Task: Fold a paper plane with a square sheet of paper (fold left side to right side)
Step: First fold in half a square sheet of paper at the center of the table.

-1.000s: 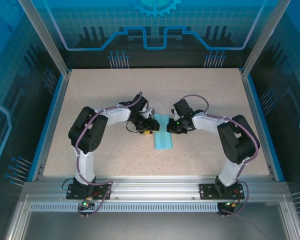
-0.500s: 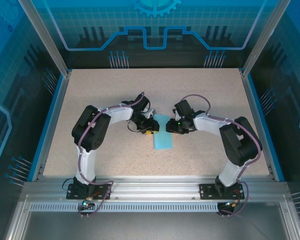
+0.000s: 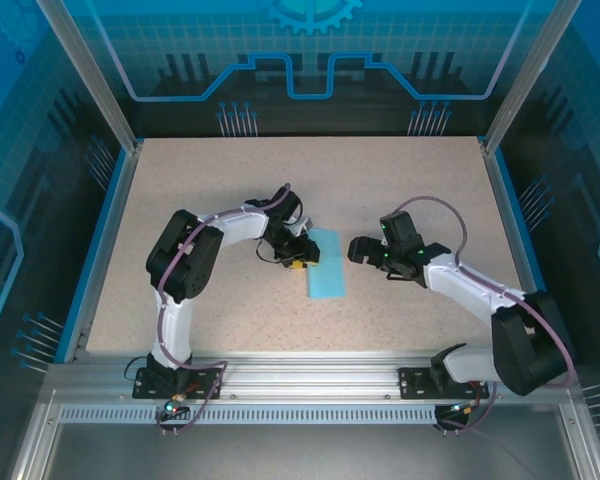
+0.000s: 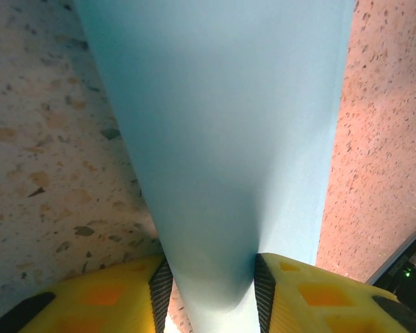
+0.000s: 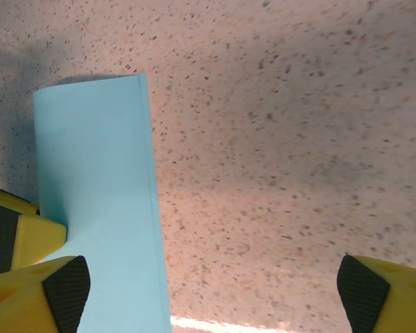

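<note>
My left gripper (image 3: 298, 252) was closed partway on the left edge of the sheet of paper (image 3: 326, 266), with its rounded bend squeezed between my pads (image 4: 161, 284). The sheet lay doubled into a narrow strip mid-table (image 3: 420, 190). My right gripper (image 3: 357, 248) stood wide open and empty, just right of the strip. I judged the left-to-right fold laid over but not creased, so the bend next needed pressing flat. I counted one sheet and two grippers.

Paper (image 3: 326, 266) light blue; table (image 3: 210, 180) speckled beige; jaws yellow, black-padded.
</note>
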`<state>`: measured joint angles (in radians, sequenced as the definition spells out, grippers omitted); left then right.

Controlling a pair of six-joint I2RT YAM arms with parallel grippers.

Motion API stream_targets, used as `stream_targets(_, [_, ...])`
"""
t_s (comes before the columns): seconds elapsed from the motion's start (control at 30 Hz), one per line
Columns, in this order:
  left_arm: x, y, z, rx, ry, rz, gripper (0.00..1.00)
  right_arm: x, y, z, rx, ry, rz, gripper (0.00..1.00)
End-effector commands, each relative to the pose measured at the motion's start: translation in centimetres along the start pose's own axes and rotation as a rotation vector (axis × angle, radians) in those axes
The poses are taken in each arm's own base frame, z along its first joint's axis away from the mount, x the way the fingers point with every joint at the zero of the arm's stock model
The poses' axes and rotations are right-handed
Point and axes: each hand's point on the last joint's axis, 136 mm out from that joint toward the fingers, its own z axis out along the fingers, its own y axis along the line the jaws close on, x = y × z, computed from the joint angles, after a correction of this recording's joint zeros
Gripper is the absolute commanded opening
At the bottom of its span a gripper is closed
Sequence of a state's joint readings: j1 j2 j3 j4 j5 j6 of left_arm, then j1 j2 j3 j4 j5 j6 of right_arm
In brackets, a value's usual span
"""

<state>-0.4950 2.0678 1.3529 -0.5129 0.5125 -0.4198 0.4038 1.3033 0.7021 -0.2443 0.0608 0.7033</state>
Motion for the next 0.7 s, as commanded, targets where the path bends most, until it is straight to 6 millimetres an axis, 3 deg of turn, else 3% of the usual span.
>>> stream_targets(0.0, [1.2, 1.8, 2.1, -0.075, 0.059, -0.021, 0.40, -0.5, -1.3, -1.0, 0.019, -0.050, 0.045, 0.99])
stream_targets(0.23, [1.3, 2.0, 2.6, -0.103, 0.079, -0.022, 0.41, -0.7, -2.2, -2.4, 0.010, -0.095, 0.066, 1.00])
stream_targets(0.67, [1.4, 1.9, 3.4, -0.130, 0.107, -0.012, 0.43, -0.5, -2.6, -2.8, 0.013, -0.099, 0.065, 1.00])
